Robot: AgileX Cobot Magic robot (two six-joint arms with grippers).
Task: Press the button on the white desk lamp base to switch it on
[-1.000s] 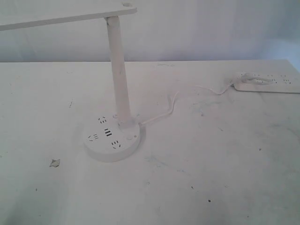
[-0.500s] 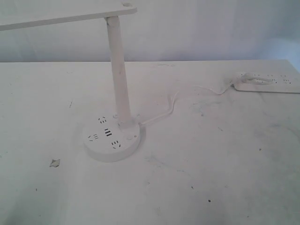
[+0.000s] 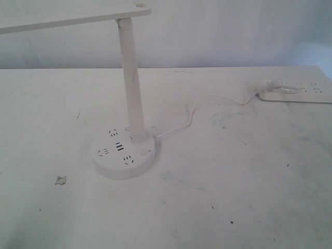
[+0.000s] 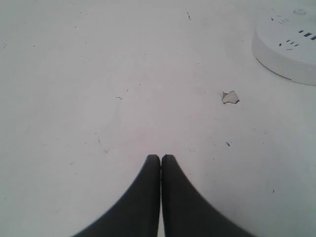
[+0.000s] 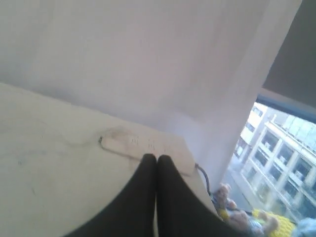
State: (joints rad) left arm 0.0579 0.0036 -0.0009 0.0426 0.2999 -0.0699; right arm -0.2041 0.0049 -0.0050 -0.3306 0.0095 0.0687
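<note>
The white desk lamp (image 3: 129,78) stands left of centre on the table, its bar head reaching left along the top. Its round white desk lamp base (image 3: 124,154) shows dark sockets, USB slots and a small round button (image 3: 142,153) near the column. No arm shows in the exterior view. In the left wrist view my left gripper (image 4: 160,157) is shut and empty over bare table, with the base (image 4: 289,44) some way off. My right gripper (image 5: 157,157) is shut and empty, pointing at the power strip (image 5: 143,144).
A flat white power strip (image 3: 295,91) lies at the table's far right, the lamp's thin cord (image 3: 207,111) running to it. A small torn scrap (image 3: 60,180) lies left of the base, also visible as a scrap (image 4: 230,97) in the left wrist view. A white backdrop hangs behind.
</note>
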